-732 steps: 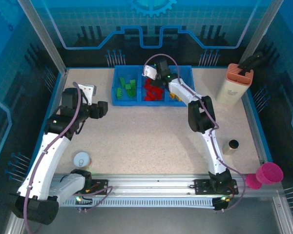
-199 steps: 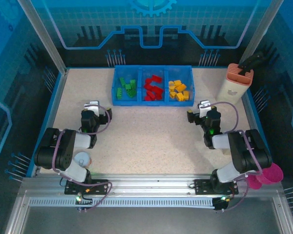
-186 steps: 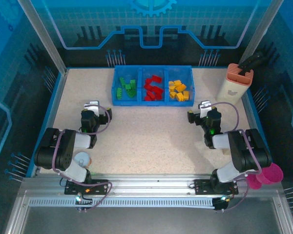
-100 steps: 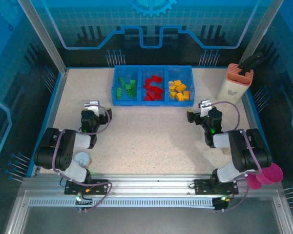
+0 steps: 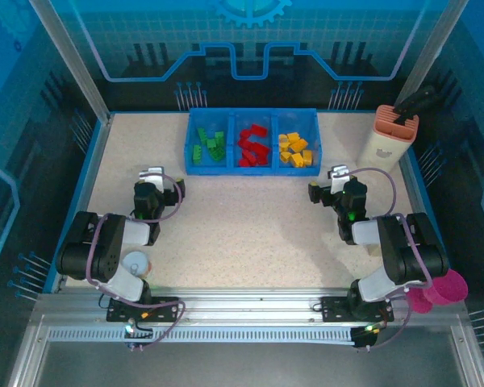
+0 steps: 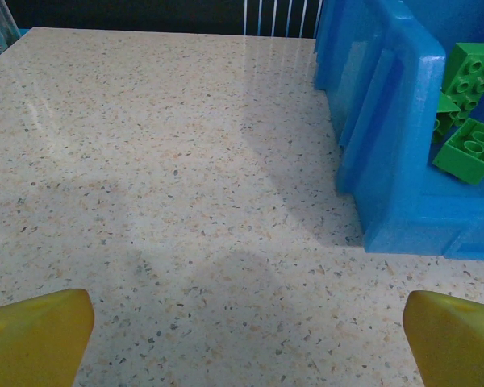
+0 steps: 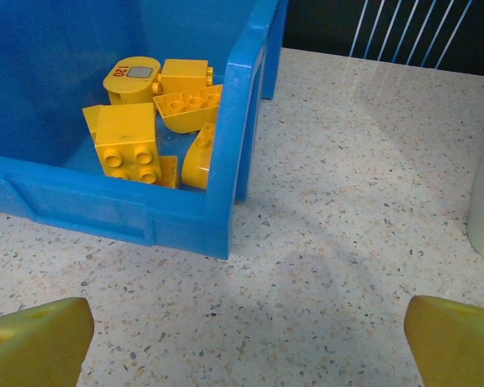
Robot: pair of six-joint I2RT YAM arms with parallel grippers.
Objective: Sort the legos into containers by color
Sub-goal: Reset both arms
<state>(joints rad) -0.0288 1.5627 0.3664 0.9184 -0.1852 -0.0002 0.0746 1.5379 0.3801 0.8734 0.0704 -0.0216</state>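
**Sorting check: every colour sits in its own bin**

Looking at the overhead shot, both arms sit folded low over the speckled beige table [image 5: 250, 230].

- The left claw [image 5: 153, 181] is spread wide with nothing between its yellow fingertips [image 6: 40, 334].
- The right claw [image 5: 332, 181] is the same: fingers well apart, nothing held.

The bright blue plastic tray [image 5: 250, 111] lies ahead of both claws, off to the right of the left one and off to the left of the right one.

- Its near corner [image 6: 387, 161] is right there in the left wrist view, with green studded bricks [image 6: 468, 149] piled in the closest compartment.
- The right wrist view has the other end of the tray, with yellow-orange studded bricks [image 7: 129, 137] heaped against the wall nearest that claw.
- The red studded bricks [image 5: 252, 145] fill the middle compartment, about equally far from both claws.

A tall beige-and-salmon holder [image 5: 390, 137] stands ahead and to the right of the right claw, apart from the tray.
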